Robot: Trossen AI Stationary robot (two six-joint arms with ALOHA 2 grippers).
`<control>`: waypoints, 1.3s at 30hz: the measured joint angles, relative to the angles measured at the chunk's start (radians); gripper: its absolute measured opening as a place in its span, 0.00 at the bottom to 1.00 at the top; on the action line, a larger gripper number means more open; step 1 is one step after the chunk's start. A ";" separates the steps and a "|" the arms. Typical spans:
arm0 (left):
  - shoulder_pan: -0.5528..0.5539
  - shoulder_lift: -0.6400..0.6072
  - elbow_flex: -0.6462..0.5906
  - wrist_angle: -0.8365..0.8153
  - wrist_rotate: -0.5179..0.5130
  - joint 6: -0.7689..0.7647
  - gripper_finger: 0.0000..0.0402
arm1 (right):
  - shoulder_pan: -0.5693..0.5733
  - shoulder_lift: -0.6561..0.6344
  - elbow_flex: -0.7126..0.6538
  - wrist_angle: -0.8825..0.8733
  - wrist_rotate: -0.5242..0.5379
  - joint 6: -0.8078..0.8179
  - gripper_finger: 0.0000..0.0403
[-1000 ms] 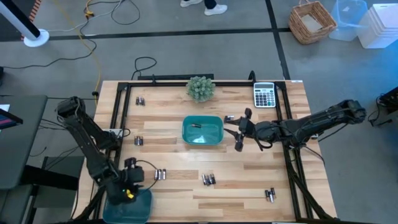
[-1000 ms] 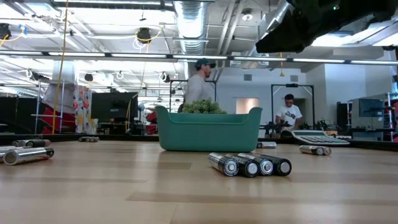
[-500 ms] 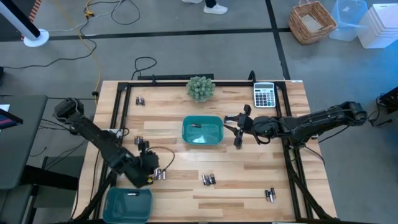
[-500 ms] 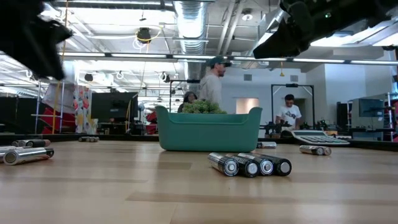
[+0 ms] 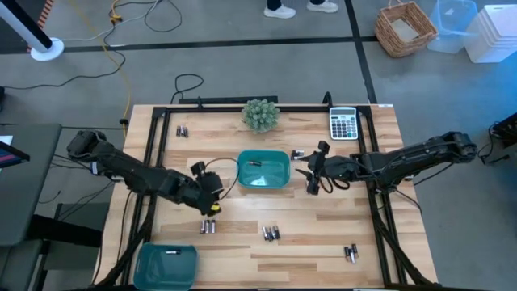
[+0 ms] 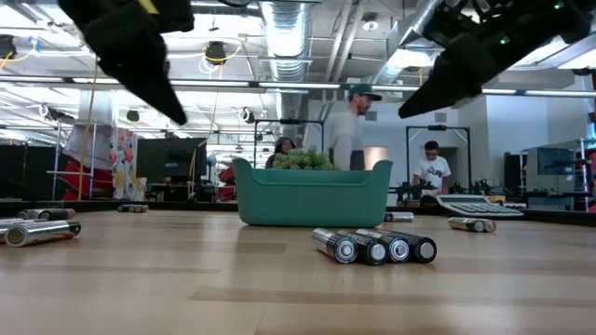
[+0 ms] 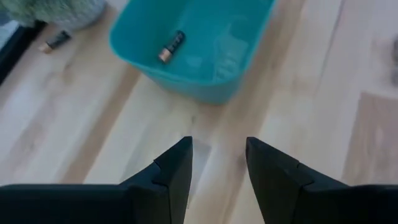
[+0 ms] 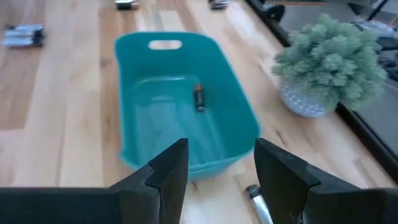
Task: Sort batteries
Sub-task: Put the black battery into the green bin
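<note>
The batteries lie scattered over the bench point(image 5: 323, 242) in small clusters: one cluster point(image 5: 208, 227) near the left claw, another point(image 5: 271, 233) toward the middle of the near side, one point(image 5: 350, 254) at the near right, one point(image 5: 179, 183) at the left, and one point(image 5: 182, 130) at the far left corner. A single battery point(image 8: 199, 98) already lies inside the central teal tray point(image 5: 242, 174), and what looks like another cell point(image 5: 171, 252), too small to be sure, sits in the second teal tray point(image 5: 145, 271) at the near left corner. One loose battery point(image 8: 258, 202) rests on the bench just beside the central tray, under the right claw.

The left claw point(image 7: 217, 163) hovers above the bench between the central tray and the nearest cluster, fingers apart and empty. The right claw point(image 8: 219, 163) hangs just right of the central tray, fingers also apart with nothing between them.

The step in hand appears to be moving in for fresh pickups. For the right claw, the next move calls for dropping onto the loose cell beside the tray and lining its fingers across the cell's length. The left needs to swing over the cluster near it and single out one cell from its touching neighbours.

A potted plant point(image 5: 260, 114) and a calculator point(image 5: 343, 124) stand at the far edge.
</note>
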 joint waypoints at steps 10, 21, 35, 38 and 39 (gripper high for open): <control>0.072 0.002 0.000 0.158 -0.044 0.117 0.36 | 0.116 0.000 0.000 -0.078 -0.021 0.150 0.49; 0.092 0.003 -0.102 0.408 -0.066 0.176 0.36 | 0.243 0.095 -0.027 -0.197 0.071 0.374 0.52; 0.086 0.003 -0.145 0.489 -0.069 0.208 0.36 | 0.194 0.199 -0.135 -0.164 0.098 0.579 0.52; 0.086 0.003 -0.145 0.488 -0.070 0.221 0.36 | 0.185 0.183 -0.170 -0.119 0.114 0.612 0.52; 0.086 0.003 -0.145 0.487 -0.072 0.225 0.36 | 0.179 0.179 -0.179 -0.116 0.114 0.623 0.52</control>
